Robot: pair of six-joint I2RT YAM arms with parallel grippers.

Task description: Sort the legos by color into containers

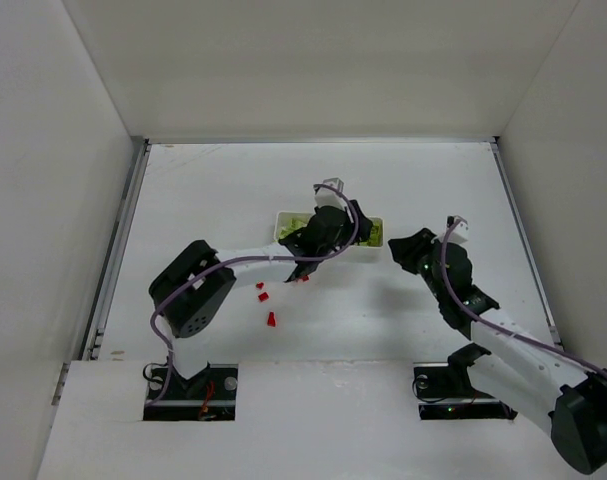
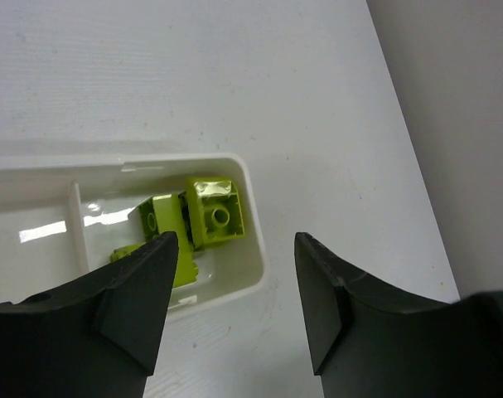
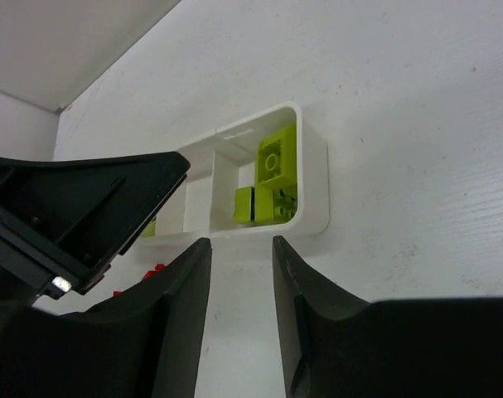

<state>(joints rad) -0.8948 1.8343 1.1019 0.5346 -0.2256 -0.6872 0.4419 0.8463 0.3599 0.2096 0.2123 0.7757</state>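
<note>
Several red legos [image 1: 271,320] lie loose on the bench [image 1: 203,190], just nearside of the tray [image 1: 279,226] whose right-end compartment holds lime legos [image 2: 215,214], nearer the left fingers [image 2: 143,290], spread wide and empty over that tray, than the right fingers [image 3: 309,290], narrowly parted and empty.

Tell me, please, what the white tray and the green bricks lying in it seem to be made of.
The white tray looks like glossy moulded plastic: bright reflections sit on its floor, and its rim and corners are rounded. The green bricks look like hard, smooth plastic with a slight sheen, judging by their crisp edges and moulded studs.
</note>
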